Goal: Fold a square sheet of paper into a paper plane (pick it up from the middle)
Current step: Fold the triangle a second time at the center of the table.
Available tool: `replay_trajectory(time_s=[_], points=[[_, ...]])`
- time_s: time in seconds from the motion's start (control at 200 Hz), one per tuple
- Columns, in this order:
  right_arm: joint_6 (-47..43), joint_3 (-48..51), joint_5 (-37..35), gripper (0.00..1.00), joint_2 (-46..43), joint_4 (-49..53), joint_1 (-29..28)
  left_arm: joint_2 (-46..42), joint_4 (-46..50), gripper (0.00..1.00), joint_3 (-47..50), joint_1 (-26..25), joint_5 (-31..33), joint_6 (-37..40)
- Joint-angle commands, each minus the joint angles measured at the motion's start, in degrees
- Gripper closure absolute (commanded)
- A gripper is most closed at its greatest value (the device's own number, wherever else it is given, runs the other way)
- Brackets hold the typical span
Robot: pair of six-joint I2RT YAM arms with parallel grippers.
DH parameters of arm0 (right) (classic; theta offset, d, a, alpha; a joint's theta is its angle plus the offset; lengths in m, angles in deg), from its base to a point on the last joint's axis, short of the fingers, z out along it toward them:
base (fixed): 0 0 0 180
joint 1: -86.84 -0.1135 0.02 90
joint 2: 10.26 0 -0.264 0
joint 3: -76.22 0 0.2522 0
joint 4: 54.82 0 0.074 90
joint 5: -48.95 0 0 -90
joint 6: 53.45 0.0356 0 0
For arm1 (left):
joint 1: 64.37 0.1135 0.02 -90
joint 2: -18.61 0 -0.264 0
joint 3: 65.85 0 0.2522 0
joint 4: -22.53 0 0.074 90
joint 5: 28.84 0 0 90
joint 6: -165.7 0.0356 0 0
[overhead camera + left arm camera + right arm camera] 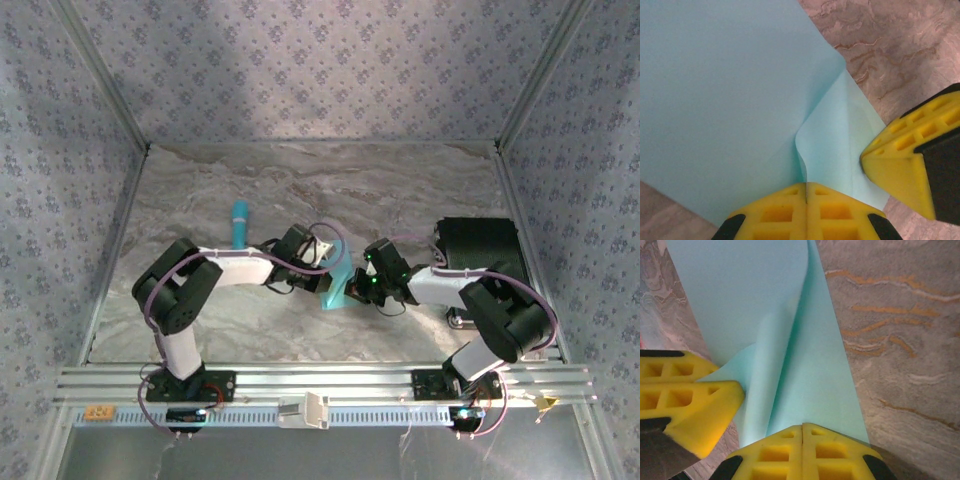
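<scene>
The square sheet of paper [336, 285], light cyan-blue, lies between my two grippers at the middle of the marble table. My left gripper [806, 186] is shut on one edge of the sheet [725, 100], which buckles into a soft fold at the pinch. My right gripper [802, 427] is shut on the sheet [810, 375] close by, where a long crease runs away from the jaws. Each wrist view shows the other gripper's yellow fingers [900, 165] [690, 400] right beside the paper. In the top view the left gripper [322, 272] and right gripper [357, 290] almost meet. A paper plane is out of view.
A slim turquoise pen-like stick [240, 222] stands on the table behind the left arm. A black box [478, 245] sits at the right, behind the right arm. Patterned walls close in three sides. An aluminium rail [320, 380] runs along the near edge.
</scene>
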Motion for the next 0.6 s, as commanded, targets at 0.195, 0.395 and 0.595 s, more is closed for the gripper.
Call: replay_trajectory(time_s=[0.195,0.395,0.595], points=[[-0.79,-0.01,-2.28,0.97,1.44,4.79,0.08,-1.8,-2.64,0.98,0.99,0.15,1.49,-0.32],[-0.83,0.09,-2.31,0.97,1.65,4.84,0.07,-1.05,0.11,0.98,-0.93,0.15,2.94,1.83],[-0.73,-0.08,-2.15,0.97,2.12,4.58,0.09,-1.25,1.22,0.98,-1.0,0.13,4.5,2.92]])
